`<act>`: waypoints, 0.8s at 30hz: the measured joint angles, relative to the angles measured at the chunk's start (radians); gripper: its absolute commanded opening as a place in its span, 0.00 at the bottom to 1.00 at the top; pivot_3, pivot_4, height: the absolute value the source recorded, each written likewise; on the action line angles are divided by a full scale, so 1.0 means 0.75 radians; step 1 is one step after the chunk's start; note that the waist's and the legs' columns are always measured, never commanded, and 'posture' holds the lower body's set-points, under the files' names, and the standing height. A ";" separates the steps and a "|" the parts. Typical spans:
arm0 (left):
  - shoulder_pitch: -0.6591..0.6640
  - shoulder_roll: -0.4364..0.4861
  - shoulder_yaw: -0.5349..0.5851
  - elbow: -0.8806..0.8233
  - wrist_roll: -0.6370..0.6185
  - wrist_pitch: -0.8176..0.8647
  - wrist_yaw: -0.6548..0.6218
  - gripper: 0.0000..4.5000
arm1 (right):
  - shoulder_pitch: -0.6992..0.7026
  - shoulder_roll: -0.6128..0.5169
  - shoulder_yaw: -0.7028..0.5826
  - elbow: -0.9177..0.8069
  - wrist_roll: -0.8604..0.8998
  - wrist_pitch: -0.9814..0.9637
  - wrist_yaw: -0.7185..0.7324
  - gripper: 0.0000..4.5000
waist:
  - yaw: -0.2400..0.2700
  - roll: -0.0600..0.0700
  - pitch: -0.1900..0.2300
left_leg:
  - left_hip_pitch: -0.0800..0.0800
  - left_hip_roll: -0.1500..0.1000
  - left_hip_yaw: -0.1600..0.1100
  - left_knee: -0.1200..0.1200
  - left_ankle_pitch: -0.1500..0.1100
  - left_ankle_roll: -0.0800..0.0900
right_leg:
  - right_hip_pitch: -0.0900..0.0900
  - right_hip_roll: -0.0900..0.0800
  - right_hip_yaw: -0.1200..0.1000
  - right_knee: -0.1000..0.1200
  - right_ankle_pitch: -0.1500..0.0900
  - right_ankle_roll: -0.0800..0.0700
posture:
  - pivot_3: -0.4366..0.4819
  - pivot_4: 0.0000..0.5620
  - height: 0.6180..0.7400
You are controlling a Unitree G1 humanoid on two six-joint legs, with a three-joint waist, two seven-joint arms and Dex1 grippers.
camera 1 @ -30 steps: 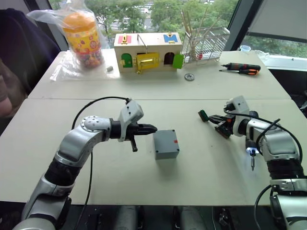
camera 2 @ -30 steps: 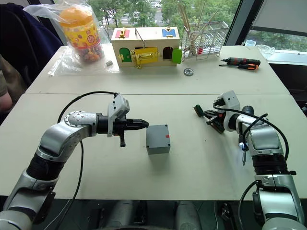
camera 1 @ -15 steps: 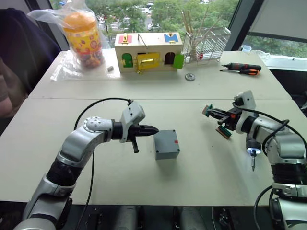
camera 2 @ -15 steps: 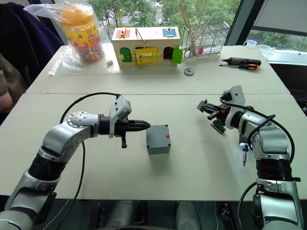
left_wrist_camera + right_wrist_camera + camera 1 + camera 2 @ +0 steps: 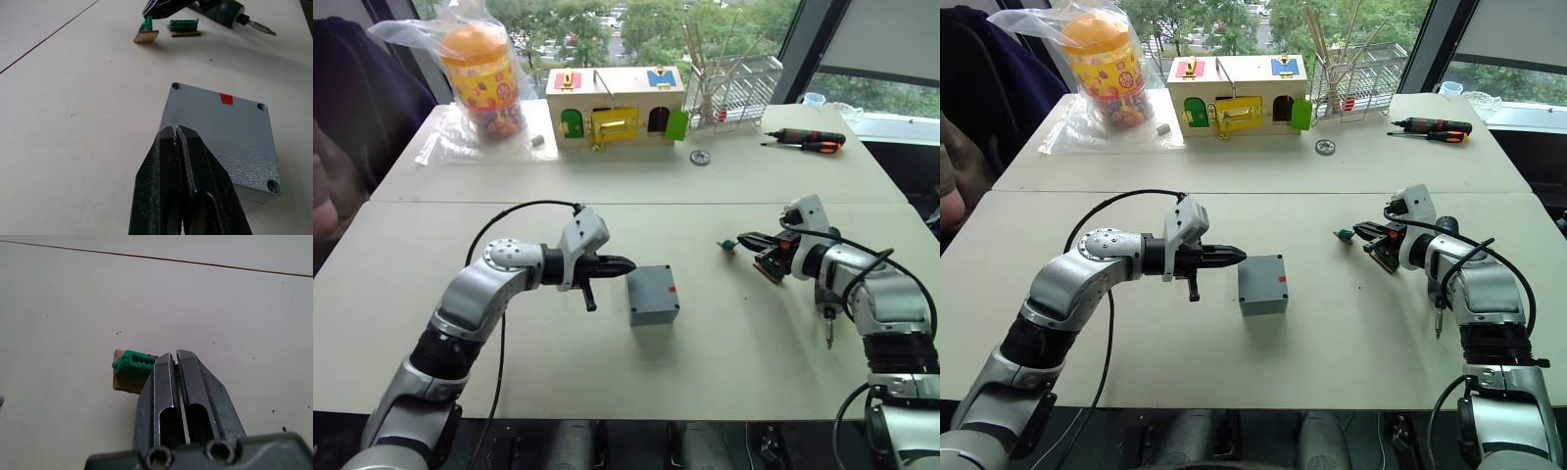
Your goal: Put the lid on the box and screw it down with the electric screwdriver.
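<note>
Pale table [image 5: 724, 343], seam across; window [image 5: 636, 24] behind.

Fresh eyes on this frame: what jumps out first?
The grey box sits mid-table with its lid on, the left gripper shut right beside it. The right gripper is shut on a small green part held off the table, with the electric screwdriver lying on the table beneath that arm. At the far edge stand a wooden toy house and a bagged orange jar.

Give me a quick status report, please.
Both end effectors shut: left empty by the box, right holding a green connector. Lid on. Path clear.
</note>
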 measured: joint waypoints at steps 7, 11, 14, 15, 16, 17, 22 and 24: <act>0.006 0.002 0.000 0.000 0.000 0.000 0.008 0.00 | 0.000 0.013 -0.018 -0.007 0.018 0.002 -0.012 0.01 | 0.000 0.000 0.000 | 0.000 0.000 0.000 0.000 0.000 0.000 | 0.000 0.000 0.000 0.000 0.000 0.000 | 0.48 0.27 0.72; 0.007 0.002 0.001 -0.001 -0.001 0.000 0.008 0.00 | 0.000 -0.003 -0.041 -0.088 0.034 0.024 -0.013 0.01 | 0.000 0.000 0.000 | 0.000 0.000 0.000 0.000 0.000 0.000 | 0.000 0.000 0.000 0.000 0.000 0.000 | 0.48 0.27 0.72; 0.011 0.010 0.004 -0.006 -0.007 0.005 0.005 0.00 | 0.008 -0.049 -0.061 -0.208 0.066 0.089 -0.013 0.01 | 0.001 0.000 0.000 | 0.000 0.000 0.000 0.000 0.000 0.000 | 0.000 0.000 0.000 0.000 0.000 0.000 | 0.48 0.27 0.72; 0.012 0.014 0.007 -0.009 -0.012 0.009 0.004 0.00 | 0.008 -0.064 -0.073 -0.252 0.082 0.115 -0.011 0.01 | 0.000 0.000 0.000 | 0.000 0.000 0.000 0.000 0.000 0.000 | 0.000 0.000 0.000 0.000 0.000 0.000 | 0.48 0.27 0.72; 0.016 0.018 0.016 -0.014 -0.029 0.013 -0.002 0.00 | 0.010 -0.074 -0.098 -0.310 0.113 0.161 -0.010 0.01 | 0.000 0.000 0.000 | 0.000 0.000 0.000 0.000 0.000 0.000 | 0.000 0.000 0.000 0.000 0.000 0.000 | 0.48 0.27 0.72; 0.025 0.028 0.030 -0.034 -0.048 0.031 -0.011 0.00 | 0.011 -0.079 -0.139 -0.396 0.190 0.256 -0.008 0.01 | -0.001 0.000 0.000 | 0.000 0.001 0.000 0.000 0.000 0.000 | 0.000 0.000 0.000 0.000 0.000 0.000 | 0.48 0.27 0.72; 0.048 0.089 0.064 -0.106 -0.120 0.086 -0.051 0.00 | 0.037 -0.077 -0.201 -0.692 0.508 0.581 0.026 0.01 | 0.003 0.000 0.000 | 0.000 0.001 -0.001 0.000 0.000 0.000 | 0.001 0.000 0.000 0.000 0.000 0.000 | 0.48 0.27 0.72; 0.070 0.126 0.067 -0.136 -0.147 0.113 -0.069 0.00 | 0.063 -0.071 -0.174 -0.732 0.558 0.640 0.020 0.01 | 0.003 0.000 0.000 | 0.000 0.000 -0.001 0.001 -0.001 0.001 | 0.001 -0.001 0.000 0.000 0.000 0.000 | 0.48 0.27 0.72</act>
